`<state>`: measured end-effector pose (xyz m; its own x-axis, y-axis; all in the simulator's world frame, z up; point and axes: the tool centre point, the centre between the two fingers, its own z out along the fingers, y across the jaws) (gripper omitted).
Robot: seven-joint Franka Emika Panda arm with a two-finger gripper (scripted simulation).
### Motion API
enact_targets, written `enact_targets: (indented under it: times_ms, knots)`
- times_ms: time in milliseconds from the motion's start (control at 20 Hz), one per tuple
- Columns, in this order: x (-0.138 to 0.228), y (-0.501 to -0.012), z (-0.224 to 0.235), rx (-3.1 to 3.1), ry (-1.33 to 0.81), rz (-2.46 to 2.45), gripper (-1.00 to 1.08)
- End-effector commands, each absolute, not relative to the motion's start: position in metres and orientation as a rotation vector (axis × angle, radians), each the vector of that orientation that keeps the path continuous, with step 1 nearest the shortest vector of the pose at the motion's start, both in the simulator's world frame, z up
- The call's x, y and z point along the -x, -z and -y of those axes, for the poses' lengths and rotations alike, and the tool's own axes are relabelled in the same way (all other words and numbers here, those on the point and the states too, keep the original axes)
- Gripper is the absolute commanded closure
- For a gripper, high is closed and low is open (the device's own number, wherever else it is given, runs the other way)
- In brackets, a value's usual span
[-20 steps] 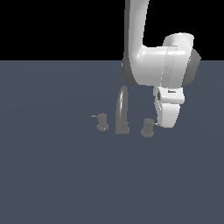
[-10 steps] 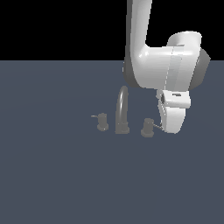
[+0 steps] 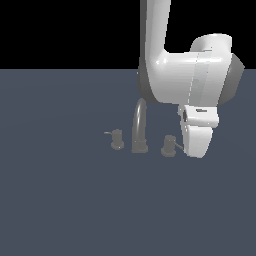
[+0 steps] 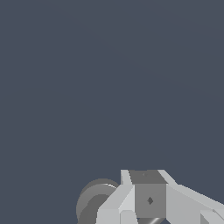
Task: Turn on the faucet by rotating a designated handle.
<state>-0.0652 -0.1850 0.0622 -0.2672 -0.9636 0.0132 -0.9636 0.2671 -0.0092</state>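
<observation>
Counter point(image 3: 60, 200): a flat, matte slate-blue surface with no texture or markings; it ran up to a black background in the exterior view.
Faucet point(image 3: 139, 125): a small set in dull grey metal that stood on the counter near the middle of the exterior view; a tall, thin arched spout rose from a round base, with one stubby knob on each side.
Handle point(image 3: 169, 145): a short grey cylinder on a wider round base, just to the exterior view's right of the spout; a thin lever stuck out from it toward the tool. In the wrist view it point(image 4: 94, 200) showed as a round, banded grey drum, partly hidden behind the tool.
Smaller knob point(image 3: 117, 138): a stubby grey cylinder to the exterior view's left of the spout, with a thin, dim lever pointing away from the spout.
Arm point(image 3: 185, 75): smooth, glossy white shells with rounded joints and a dark grey end cap.
Tool point(image 3: 196, 140): a white, blocky body that hung just beside the handle on the exterior view's right; in the wrist view it point(image 4: 148, 205) appeared as faceted grey-white blocks at the edge of the picture. I cannot tell whether it was released or clenched, nor whether it touched the lever.
</observation>
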Motion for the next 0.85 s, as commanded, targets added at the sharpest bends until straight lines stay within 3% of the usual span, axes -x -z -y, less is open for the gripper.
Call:
enact_targets:
  times_ms: [0, 250, 300, 800]
  knots:
    - [0.066, -0.063, 0.159, -1.935, -0.007, 2.473, 1.08]
    - [0.072, -0.063, 0.139, -1.945, 0.000, 2.467, 1.08]
    - [0.076, -0.062, 0.168, -1.887, -0.019, 2.502, 1.08]
    - [0.052, -0.063, 0.106, -1.945, 0.000, 2.467, 1.08]
